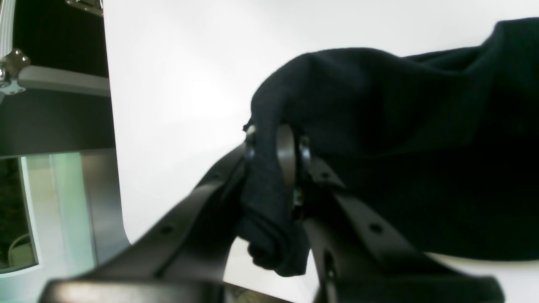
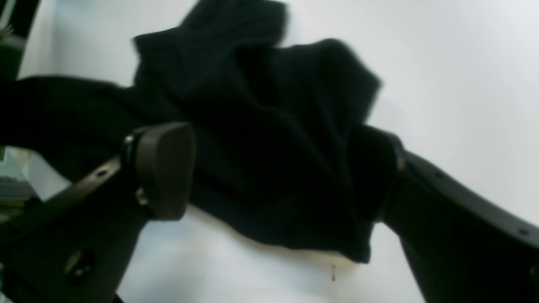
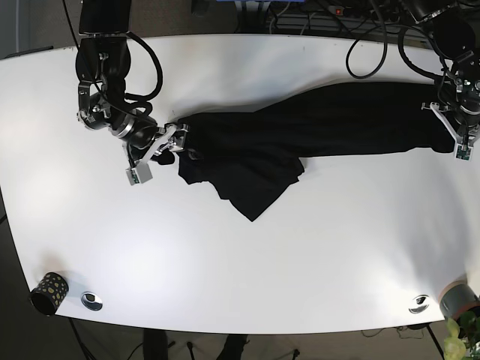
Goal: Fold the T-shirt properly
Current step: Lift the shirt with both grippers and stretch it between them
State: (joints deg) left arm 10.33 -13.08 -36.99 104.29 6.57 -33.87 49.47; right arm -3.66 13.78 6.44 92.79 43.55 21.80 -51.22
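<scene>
Left tool [image 1: 273, 145] pinches the T-shirt's [image 3: 315, 124] edge to pull it taut; right tool [image 2: 278, 168] gapes around bunched cloth on the surface [image 3: 240, 255].

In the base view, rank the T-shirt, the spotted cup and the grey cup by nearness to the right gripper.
From the right gripper:
1. T-shirt, right beside it, at its jaws.
2. Spotted cup, near-left table corner.
3. Grey cup, near-right corner, clearly farthest.
</scene>
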